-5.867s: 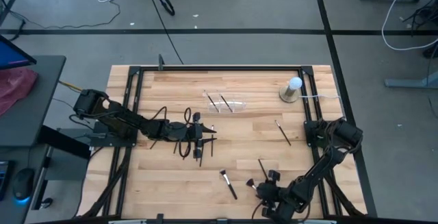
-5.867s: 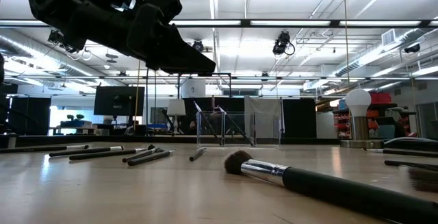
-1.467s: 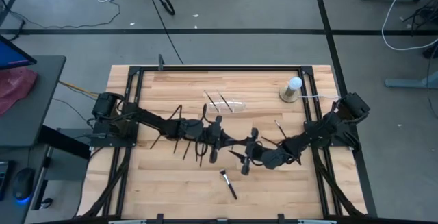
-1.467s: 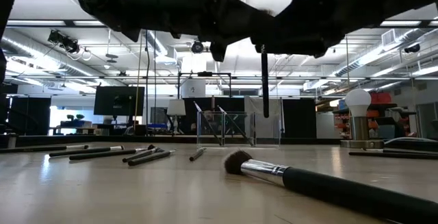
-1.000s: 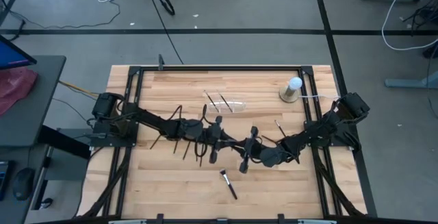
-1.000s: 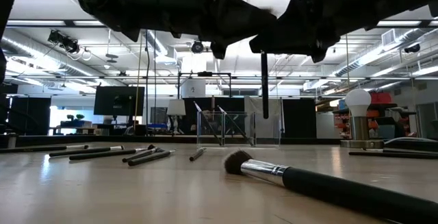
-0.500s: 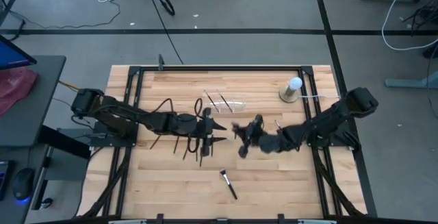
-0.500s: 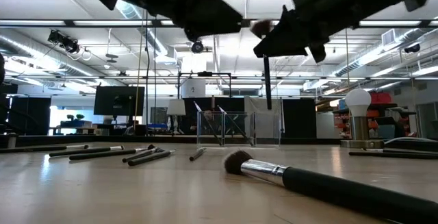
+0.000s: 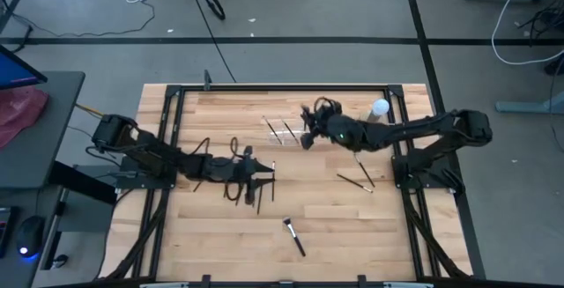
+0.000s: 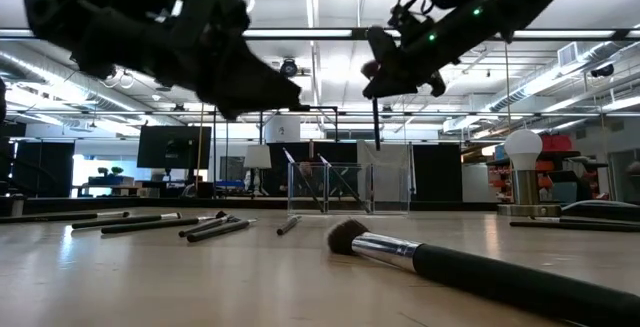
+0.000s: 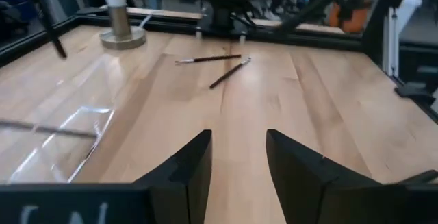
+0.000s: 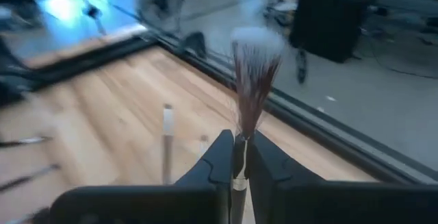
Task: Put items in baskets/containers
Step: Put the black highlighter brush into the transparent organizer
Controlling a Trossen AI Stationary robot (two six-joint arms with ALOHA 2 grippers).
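Observation:
My right gripper [image 9: 307, 137] is above the clear organiser tray [image 9: 291, 132], shut on a thin brush [image 10: 376, 117] with a pale fluffy tip [image 12: 253, 59]. The tray [image 10: 345, 189] stands on the table's far middle with two brushes leaning in it. My left gripper [image 9: 262, 179] hangs open above a cluster of brushes [image 9: 231, 188] at the table's left middle, with nothing between its fingers [image 11: 185, 172]. Other brushes lie flat on the wood: two at the right [image 9: 357, 180] and one near the front [image 9: 293, 235]. My right gripper pinches the brush between its two fingers just below the bristles [image 12: 237, 161]. The fingers come in slanting down from the table's right and lie across the brush. The brush stands upright, tip up, and its dark handle [image 10: 376, 132] hangs below the fingers, clear of tray and table.
A white ball on a tan round base [image 9: 376, 114] stands at the far right, close to my right arm. A thick brush [image 10: 450, 267] lies close to the low camera. A dark frame [image 9: 282, 85] runs around the tabletop.
My right gripper has carried the upright brush up and toward the table's far edge, from the middle of the table to above the tray. My left gripper has drawn back from that brush toward the table's left and sunk a little over the brush cluster.

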